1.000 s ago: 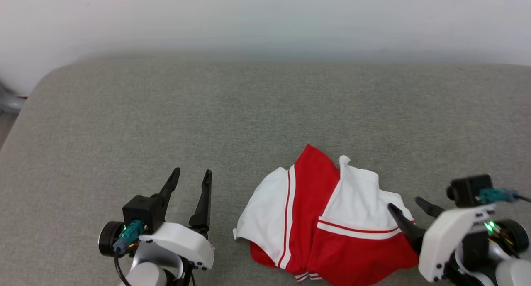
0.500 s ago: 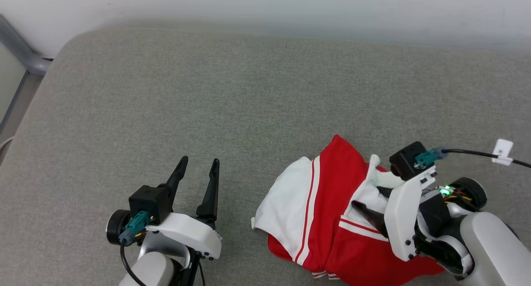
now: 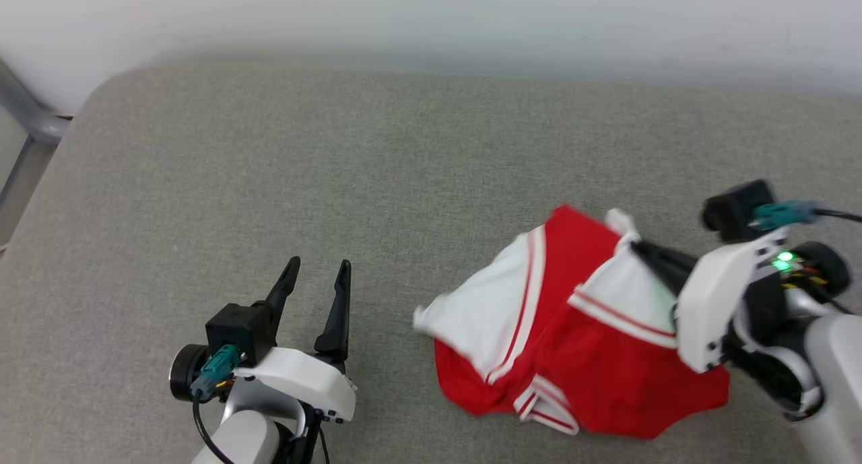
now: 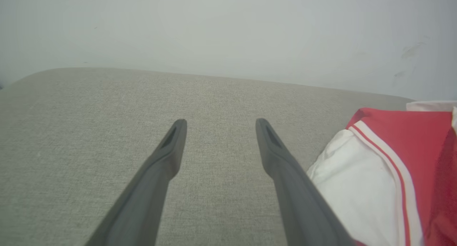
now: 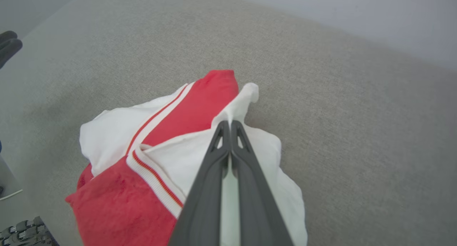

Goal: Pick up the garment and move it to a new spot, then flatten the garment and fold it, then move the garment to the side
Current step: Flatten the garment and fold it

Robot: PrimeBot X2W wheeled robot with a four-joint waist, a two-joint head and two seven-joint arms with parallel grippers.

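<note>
On the garment [image 3: 592,376], the right tool [image 5: 230,126] now grips a white sleeve [image 5: 246,96], cloth tugged up since before; left of the garment, the left tool [image 3: 319,264] stays released.

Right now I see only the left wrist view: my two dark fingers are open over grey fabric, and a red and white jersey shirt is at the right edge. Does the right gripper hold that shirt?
Observer: Yes. The right gripper is shut on a white fold at the far side of the red and white jersey shirt.
Operator: Is the shirt flat?
Observer: No. It lies crumpled in a heap, with one white sleeve spread toward the left gripper.
Operator: Does it touch my left gripper?
Observer: No. In the head view a strip of bare grey cushion lies between them.
</note>
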